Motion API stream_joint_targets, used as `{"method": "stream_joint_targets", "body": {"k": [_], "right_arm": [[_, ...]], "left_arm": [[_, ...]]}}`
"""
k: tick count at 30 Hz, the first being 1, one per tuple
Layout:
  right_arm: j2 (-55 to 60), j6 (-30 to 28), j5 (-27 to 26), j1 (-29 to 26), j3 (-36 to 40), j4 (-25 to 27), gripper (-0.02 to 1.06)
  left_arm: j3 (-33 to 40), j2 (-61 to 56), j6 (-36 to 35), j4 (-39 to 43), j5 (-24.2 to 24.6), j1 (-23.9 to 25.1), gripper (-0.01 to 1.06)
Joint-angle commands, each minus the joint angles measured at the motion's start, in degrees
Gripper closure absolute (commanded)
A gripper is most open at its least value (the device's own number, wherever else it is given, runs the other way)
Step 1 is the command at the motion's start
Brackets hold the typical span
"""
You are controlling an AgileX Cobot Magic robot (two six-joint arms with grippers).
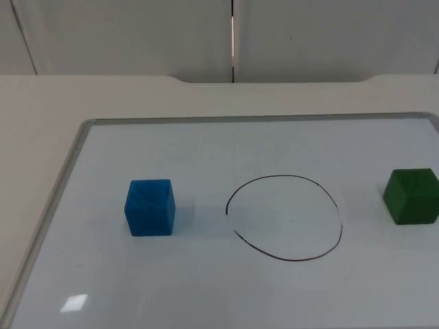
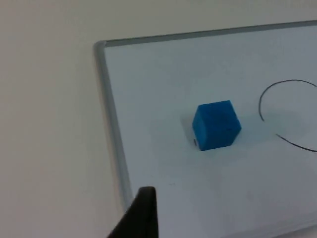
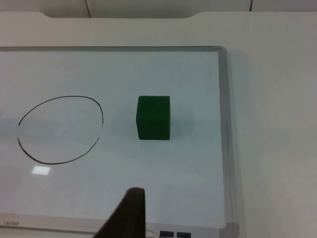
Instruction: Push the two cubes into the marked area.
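- On the bench, a whiteboard (image 1: pixel 206 137) with a metal frame is laid flat, and a hand-drawn black circle (image 1: pixel 285 218) is marked on it, not quite closed on the side facing the blue cube.
- Blue cube (image 1: pixel 150 207) is seen on the whiteboard left of the circle, near it but apart from the line; nothing is touching it.
- Green cube (image 1: pixel 411 196) is seen right of the circle, also apart from the line, close to the board's right frame edge in the right wrist view.
- Both cubes are outside the marked area, so the task is judged not yet started; the approach step is in hand.
- Left gripper (image 2: pixel 141 215) is held above the board's near-left frame, well apart from the blue cube; a single dark fingertip is seen, so the state of the jaws cannot be told. Nothing is held.
- Right gripper (image 3: pixel 130 213) is held over the board's near edge, well apart from the green cube; jaws state cannot be told either. Nothing is held.
- Next move is judged to call for each gripper being lowered behind its cube on the outer side, then each cube being pushed inward across the line.
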Motion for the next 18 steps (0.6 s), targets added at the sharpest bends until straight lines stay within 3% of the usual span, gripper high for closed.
{"method": "stream_joint_targets", "body": {"k": [1,3,4,8,9,13,18], "right_arm": [[-0.3,-0.3,-0.3,-0.2,0.2,0.2,-0.01],[-0.3,-0.3,-0.3,-0.2,0.2,0.2,-0.01],[-0.3,-0.3,-0.3,-0.2,0.2,0.2,-0.01],[-0.3,-0.3,-0.3,-0.2,0.2,0.2,-0.01],[-0.3,-0.3,-0.3,-0.2,0.2,0.2,-0.01],[-0.3,-0.3,-0.3,-0.2,0.2,0.2,-0.01],[-0.3,-0.3,-0.3,-0.2,0.2,0.2,-0.01]], "left_arm": [[-0.1,1.9,2.4,-3.9,-1.4,-0.1,0.14],[-0.1,5.4,6.4,-9.1,-2.6,-0.1,0.35],[-0.1,5.4,6.4,-9.1,-2.6,-0.1,0.35],[-0.1,10.1,14.9,-14.9,-2.7,-0.1,0.67],[-0.1,10.1,14.9,-14.9,-2.7,-0.1,0.67],[-0.1,14.3,17.0,-17.6,-2.9,-0.1,0.84],[-0.1,19.4,19.4,-18.5,-3.3,-0.1,0.93]]}}
